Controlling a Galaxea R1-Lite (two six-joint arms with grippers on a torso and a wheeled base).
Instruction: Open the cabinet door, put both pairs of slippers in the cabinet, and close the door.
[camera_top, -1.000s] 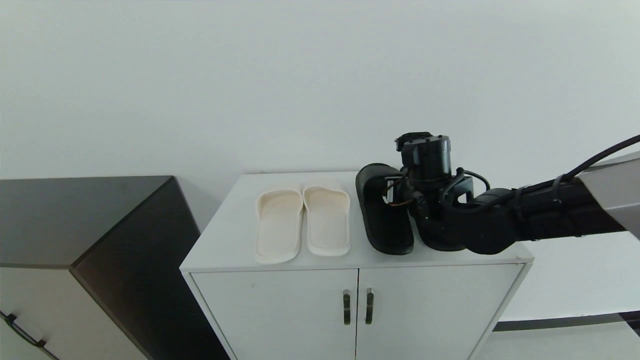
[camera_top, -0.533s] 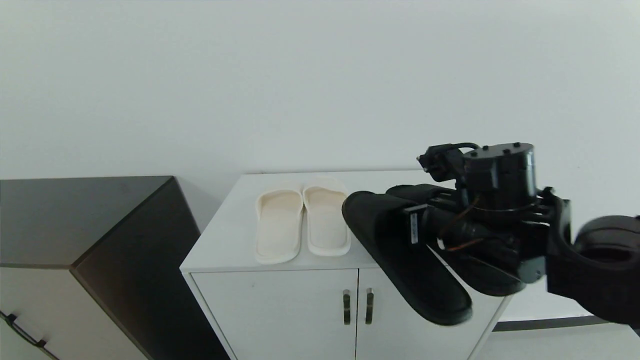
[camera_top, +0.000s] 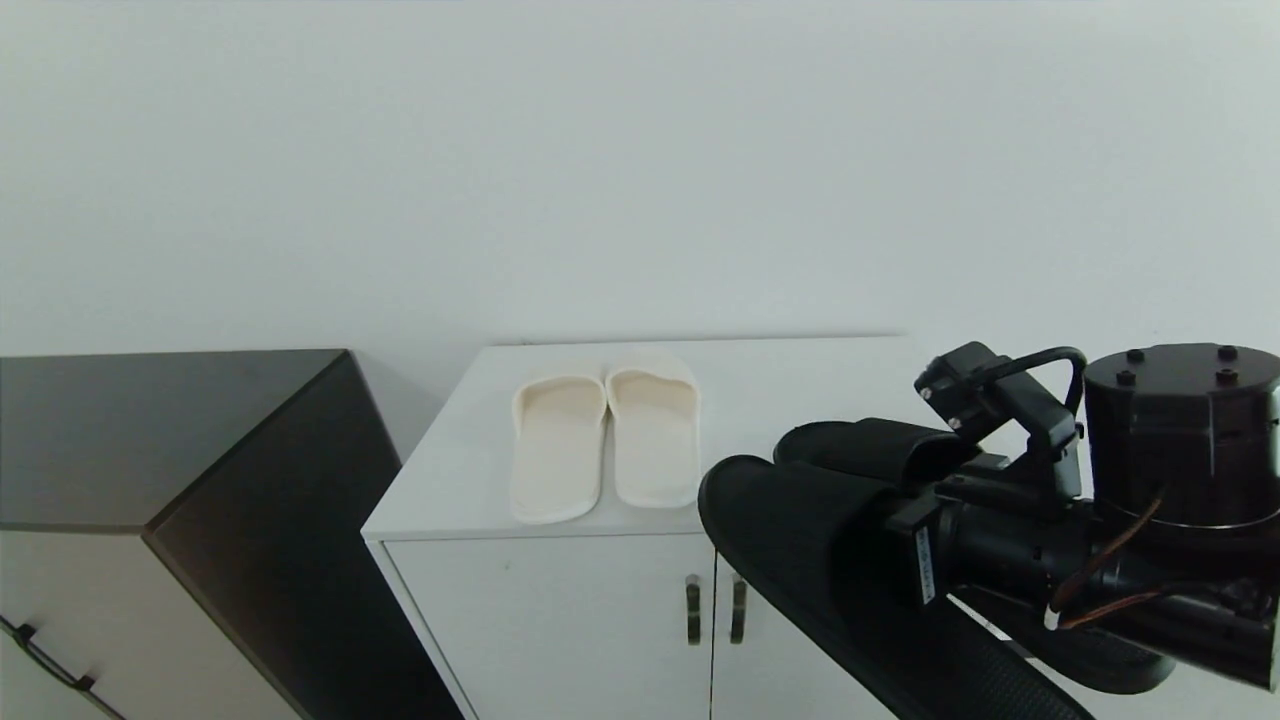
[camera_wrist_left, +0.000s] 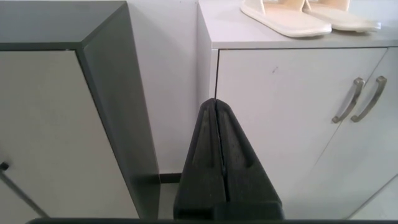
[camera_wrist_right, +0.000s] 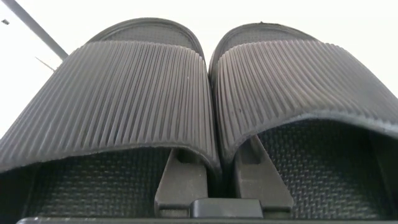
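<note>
You see a white two-door cabinet (camera_top: 450, 470) with a flat top. On its left half, toward the front edge, a pair of cream slide slippers (camera_top: 605, 445) lies side by side.

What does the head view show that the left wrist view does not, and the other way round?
Head view's own: the black slippers, held in the air by the right gripper, in front of the cabinet. Left wrist view's own: the left gripper, shut and empty, low before the cabinets. Both: the cream slippers on top of the white cabinet, its two doors shut, the handles, and the dark cabinet beside it.
</note>
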